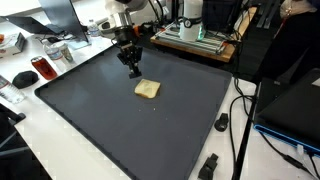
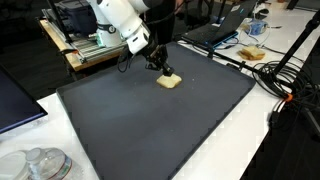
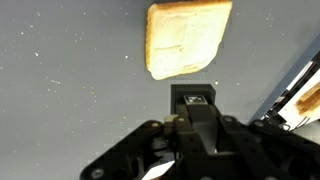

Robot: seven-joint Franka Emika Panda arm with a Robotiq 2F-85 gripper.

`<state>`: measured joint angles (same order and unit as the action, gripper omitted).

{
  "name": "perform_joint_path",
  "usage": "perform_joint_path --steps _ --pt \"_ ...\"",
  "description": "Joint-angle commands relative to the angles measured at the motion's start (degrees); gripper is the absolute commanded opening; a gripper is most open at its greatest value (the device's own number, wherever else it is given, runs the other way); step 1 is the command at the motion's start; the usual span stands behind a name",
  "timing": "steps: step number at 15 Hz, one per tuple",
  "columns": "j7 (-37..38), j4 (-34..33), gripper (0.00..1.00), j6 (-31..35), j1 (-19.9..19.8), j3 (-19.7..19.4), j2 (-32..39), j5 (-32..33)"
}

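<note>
From my wrist camera I see my gripper looking pinched nearly closed and holding a small black object, with the bread slice lying flat just past its tip. The bread sits near the middle of the big dark mat. If I push down like this, I think I could squash or shove the bread away.
</note>
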<state>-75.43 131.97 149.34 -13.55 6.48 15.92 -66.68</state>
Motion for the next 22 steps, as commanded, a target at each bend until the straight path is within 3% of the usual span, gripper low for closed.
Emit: perform_joint_path --steps 1,7,14,22 --pt "0.2 6.6 0.05 7.7 2.5 1.2 -5.5 -3.8" --pt "6.7 11.4 0.05 19.7 7.1 3.9 -7.6 -3.5" --pt "15.3 14.2 0.05 28.8 13.6 5.2 -7.1 0.1" --pt "26.3 16.2 0.05 33.2 22.0 1.0 -5.7 12.1"
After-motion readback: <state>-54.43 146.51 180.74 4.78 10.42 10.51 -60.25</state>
